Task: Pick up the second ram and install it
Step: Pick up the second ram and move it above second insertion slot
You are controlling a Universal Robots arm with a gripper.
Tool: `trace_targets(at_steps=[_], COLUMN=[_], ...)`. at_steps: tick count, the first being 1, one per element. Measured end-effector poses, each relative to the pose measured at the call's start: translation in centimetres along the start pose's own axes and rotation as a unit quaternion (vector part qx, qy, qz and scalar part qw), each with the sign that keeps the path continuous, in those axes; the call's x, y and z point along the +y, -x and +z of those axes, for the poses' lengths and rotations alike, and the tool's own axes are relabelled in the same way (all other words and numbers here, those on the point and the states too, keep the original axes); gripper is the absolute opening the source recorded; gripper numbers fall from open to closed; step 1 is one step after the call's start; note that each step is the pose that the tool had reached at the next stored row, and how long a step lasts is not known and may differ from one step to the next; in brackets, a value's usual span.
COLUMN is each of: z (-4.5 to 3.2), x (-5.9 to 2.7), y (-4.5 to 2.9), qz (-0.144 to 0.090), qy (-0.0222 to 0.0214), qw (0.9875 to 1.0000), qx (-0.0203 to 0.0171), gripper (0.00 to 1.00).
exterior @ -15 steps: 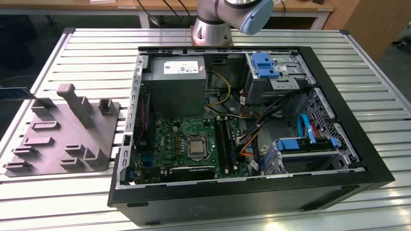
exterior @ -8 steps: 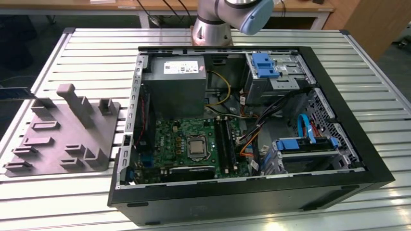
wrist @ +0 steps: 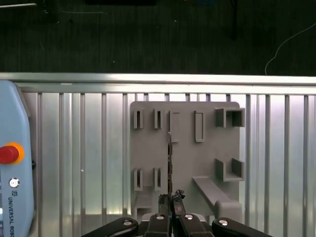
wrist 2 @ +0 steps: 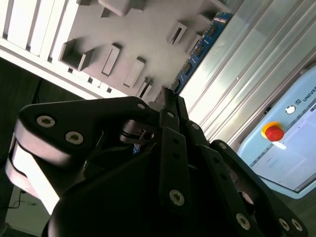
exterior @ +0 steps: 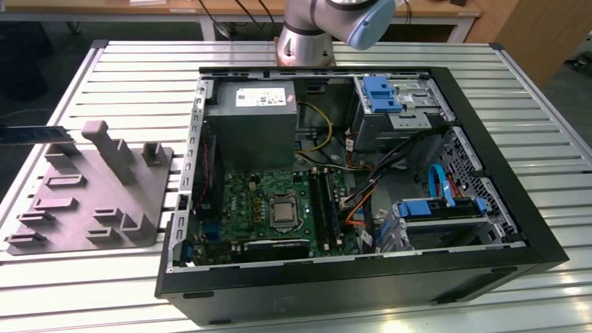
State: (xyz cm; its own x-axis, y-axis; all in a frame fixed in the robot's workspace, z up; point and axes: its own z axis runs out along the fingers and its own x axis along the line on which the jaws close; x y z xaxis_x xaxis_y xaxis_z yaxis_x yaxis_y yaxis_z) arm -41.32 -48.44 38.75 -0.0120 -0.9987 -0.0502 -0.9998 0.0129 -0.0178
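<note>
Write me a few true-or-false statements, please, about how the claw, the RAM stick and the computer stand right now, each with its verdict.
1. The claw is closed on one end of the second ram. True.
2. The second ram is seated in the motherboard. False: it is held above the grey fixture, outside the computer case.
3. The computer case lies open, with its motherboard exposed. True.
4. The teach pendant lies inside the computer case. False: it rests on the slatted table, apart from the grey fixture.
</note>
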Motion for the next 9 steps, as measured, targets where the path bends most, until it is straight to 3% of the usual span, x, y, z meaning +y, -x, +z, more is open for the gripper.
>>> trace_targets(at_steps=[9], z=[0.09], x=[-3.87], y=[0.04], qz=[0.000], qy=[0.0001], qw=[1.0000], qx=[0.0000], gripper=[0.13])
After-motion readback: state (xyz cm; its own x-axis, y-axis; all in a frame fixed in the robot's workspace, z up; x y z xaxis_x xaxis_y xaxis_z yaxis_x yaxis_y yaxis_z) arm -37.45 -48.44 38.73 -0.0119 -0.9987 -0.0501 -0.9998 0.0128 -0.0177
